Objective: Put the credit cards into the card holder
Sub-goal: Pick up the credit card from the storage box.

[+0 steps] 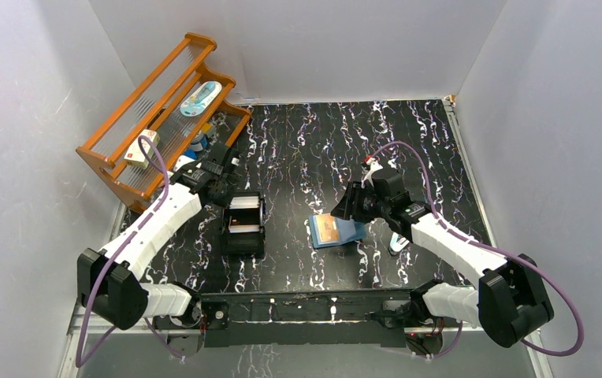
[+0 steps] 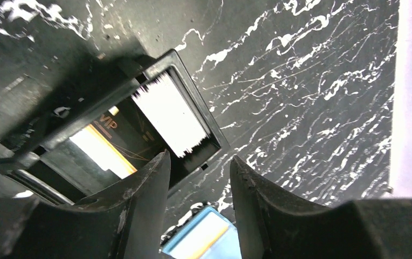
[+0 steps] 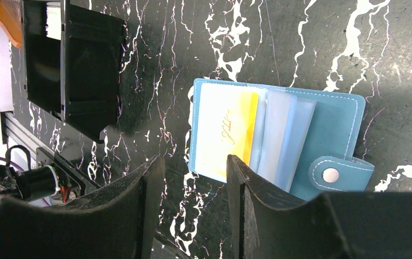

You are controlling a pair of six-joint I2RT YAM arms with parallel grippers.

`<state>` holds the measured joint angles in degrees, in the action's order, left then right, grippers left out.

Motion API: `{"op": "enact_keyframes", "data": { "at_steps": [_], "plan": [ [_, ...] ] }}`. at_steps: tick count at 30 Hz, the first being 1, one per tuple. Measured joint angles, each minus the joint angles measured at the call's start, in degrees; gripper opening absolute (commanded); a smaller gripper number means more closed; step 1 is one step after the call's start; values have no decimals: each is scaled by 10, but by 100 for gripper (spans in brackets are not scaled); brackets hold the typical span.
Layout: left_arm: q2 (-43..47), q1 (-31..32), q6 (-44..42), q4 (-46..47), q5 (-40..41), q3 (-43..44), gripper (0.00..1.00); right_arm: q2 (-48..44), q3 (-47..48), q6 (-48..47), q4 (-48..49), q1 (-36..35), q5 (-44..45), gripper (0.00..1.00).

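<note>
Card holder point(image 3: 279, 135) lies spread on the bench point(image 1: 314, 142), pockets up for loading. Left fingers point(image 2: 139, 208) and right fingers point(image 3: 136, 216) are parted and empty.

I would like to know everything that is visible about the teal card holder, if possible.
The card holder is a teal-blue wallet, leather-like, with pale stitching. It lies open and flat on the black marbled table, right of the black box. Pale clear pockets fan from its middle; the front one holds an orange-and-white card. A snap tab sticks out sideways. The right fingers hover at its edge, not gripping it.
</note>
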<state>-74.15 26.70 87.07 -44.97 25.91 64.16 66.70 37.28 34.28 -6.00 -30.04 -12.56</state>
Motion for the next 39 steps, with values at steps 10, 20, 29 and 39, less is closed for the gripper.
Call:
{"op": "enact_keyframes", "data": {
  "at_steps": [10,20,29,39],
  "plan": [
    [-5,0,65,62,-46,-72,41,0,0,0,1,0,-2,55],
    [-15,0,85,122,-65,-132,49,2,0,0,2,0,0,55],
    [-15,0,98,168,-69,-162,45,13,0,1,6,0,-4,55],
    [-14,1,100,231,-70,-198,44,13,0,2,7,0,-2,55]
  ]
}}
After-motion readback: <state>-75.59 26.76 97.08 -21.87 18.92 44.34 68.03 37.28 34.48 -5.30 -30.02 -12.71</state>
